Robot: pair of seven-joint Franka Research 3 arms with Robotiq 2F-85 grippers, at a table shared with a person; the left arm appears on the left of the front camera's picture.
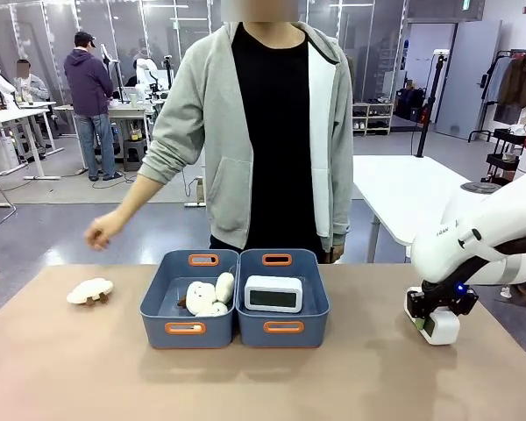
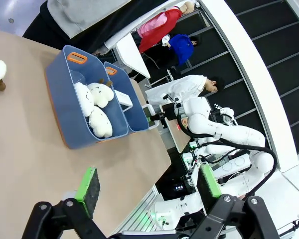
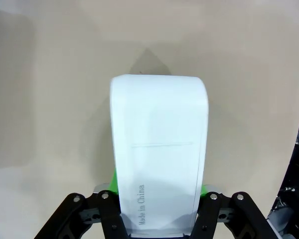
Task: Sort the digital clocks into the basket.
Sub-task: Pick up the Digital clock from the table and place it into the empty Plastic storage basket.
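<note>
While the right gripper (image 1: 432,321) is clamping a clock (image 3: 159,154) low over the table (image 1: 70,368), its hold is looking shallow on smooth plastic, so the clock might slip during the carry to the basket (image 1: 283,326) well off to its side, which is already holding one clock (image 1: 273,294). Behind, people are working at benches. The left gripper (image 2: 149,186) is hanging wide.

- Right arm (image 1: 482,237): white rounded shell, grey lettering, small blue light near wrist.
- Right gripper (image 1: 431,323): black linkage, green pads, silver screws.
- Left gripper (image 2: 148,188): black fingers, bolts, green pads (image 2: 88,184).
- Person (image 1: 263,132): grey zip hoodie, open, over black shirt.
</note>
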